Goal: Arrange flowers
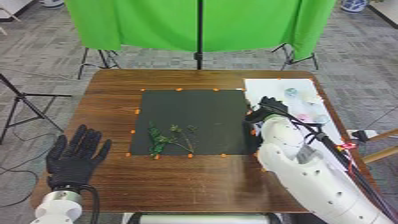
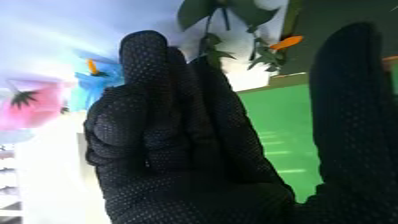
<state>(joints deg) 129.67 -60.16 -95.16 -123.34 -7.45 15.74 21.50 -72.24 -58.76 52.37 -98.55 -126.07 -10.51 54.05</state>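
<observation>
The right hand (image 1: 268, 108) is over the inner edge of the white board, beside the black mat. In the right wrist view the right hand (image 2: 195, 175) is open, its fingers fairly straight, the thumb standing apart, nothing between them. Green leaves (image 2: 233, 12) hang past its fingertips. A pink flower (image 2: 34, 106) and a blue flower (image 2: 99, 82) lie beyond the fingers. On the board are a pale blue flower (image 1: 291, 92) and a pink flower (image 1: 305, 117). Green leafy stems (image 1: 160, 140) lie on the mat's lower part. The left hand (image 1: 73, 157) hovers open, fingers spread, at the table's left.
The black mat (image 1: 194, 107) has orange marks around its border on the brown table (image 1: 115, 105). The white board (image 1: 266, 86) runs along the table's right side. A green cloth (image 1: 147, 25) hangs on stands behind the table.
</observation>
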